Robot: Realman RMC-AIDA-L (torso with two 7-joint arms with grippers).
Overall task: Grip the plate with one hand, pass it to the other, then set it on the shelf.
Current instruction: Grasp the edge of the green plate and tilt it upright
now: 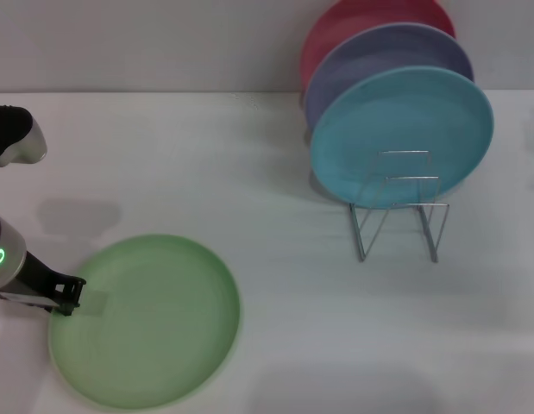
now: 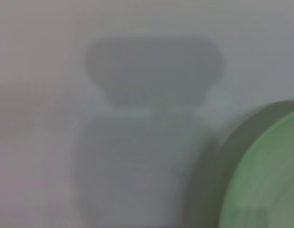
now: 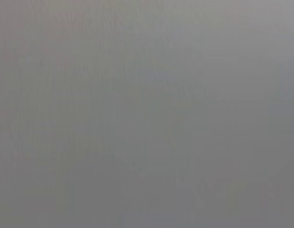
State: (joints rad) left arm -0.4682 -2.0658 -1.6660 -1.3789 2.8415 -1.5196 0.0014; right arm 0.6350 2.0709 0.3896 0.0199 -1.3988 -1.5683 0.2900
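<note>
While the green plate [image 1: 146, 321] lies flat on the white table [image 1: 163, 155] at the lower left of the head view, the left gripper [image 1: 68, 296] sits at the plate's left rim, its dark fingertips at or just over the edge; whether they are spread or already pinching the rim cannot be told. By my judgement the first step, the grip, is in hand and the pass is not begun. Next the rim must be held firmly and lifted without the plate sliding. Being round, the plate has no long axis; its face points upward. Upper right stands the wire rack [image 1: 396, 207], holding a blue plate [image 1: 403, 134], a lavender plate [image 1: 370, 60] and a red plate [image 1: 336, 30] behind, front slots bare. No right gripper is in view.
</note>
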